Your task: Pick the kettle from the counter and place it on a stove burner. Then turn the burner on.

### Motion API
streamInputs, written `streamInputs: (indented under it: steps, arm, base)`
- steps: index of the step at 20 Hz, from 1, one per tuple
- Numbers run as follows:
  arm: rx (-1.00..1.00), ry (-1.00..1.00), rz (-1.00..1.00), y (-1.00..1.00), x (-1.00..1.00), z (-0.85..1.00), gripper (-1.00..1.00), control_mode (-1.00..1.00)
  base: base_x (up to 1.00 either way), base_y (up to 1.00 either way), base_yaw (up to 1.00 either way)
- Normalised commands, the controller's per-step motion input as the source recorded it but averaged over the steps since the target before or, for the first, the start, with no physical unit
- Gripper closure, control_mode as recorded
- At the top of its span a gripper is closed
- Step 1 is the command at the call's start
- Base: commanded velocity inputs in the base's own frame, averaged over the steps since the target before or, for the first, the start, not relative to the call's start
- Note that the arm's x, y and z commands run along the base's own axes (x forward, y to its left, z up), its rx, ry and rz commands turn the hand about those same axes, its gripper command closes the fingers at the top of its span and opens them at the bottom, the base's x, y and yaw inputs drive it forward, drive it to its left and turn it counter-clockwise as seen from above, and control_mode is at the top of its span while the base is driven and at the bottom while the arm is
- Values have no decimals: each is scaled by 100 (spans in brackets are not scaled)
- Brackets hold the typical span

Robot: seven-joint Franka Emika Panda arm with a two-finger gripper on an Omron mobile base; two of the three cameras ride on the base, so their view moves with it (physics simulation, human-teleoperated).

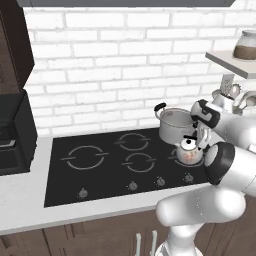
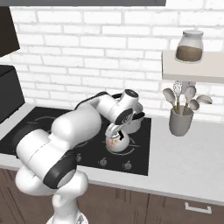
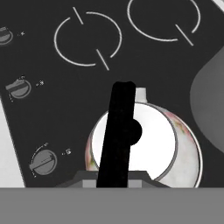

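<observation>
Sitting on the black cooktop (image 1: 100,172) at its front right, the kettle (image 1: 189,154) rests just in front of the steel pot (image 1: 175,125). The gripper (image 1: 200,138) hangs directly over the kettle's black handle (image 3: 118,131); whether its fingers clamp the handle cannot be told. Knobs (image 3: 43,162) line the cooktop's front edge.

I see the smooth pale grey-white stone counter (image 1: 22,202) carrying a black glass cooktop (image 1: 65,187) set into it. On the cooktop sit the small round white kettle (image 1: 189,154) and, just behind it, a steel pot (image 1: 173,125). To the right a grey utensil holder (image 2: 180,121) stands on the counter.
</observation>
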Motion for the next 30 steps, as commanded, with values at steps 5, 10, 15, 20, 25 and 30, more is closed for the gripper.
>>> streamInputs:
  steps: [5, 10, 15, 20, 25, 30]
  arm:
    - [0, 0, 4, 0, 8, -3, 100, -100]
    - [0, 0, 2, -9, 8, -5, 100, -100]
    - [0, 0, 0, -10, 14, -2, 100, -100]
    - [0, 0, 0, 0, 5, -1, -100, -100]
    - [0, -2, 0, 0, -5, 1, -100, -100]
    - [0, -7, 0, 0, -25, 26, -100, -100]
  base:
    - [0, 0, 0]
    - [0, 0, 0]
    - [0, 0, 0]
    - [0, 0, 0]
    - [0, 0, 0]
    - [0, 0, 0]
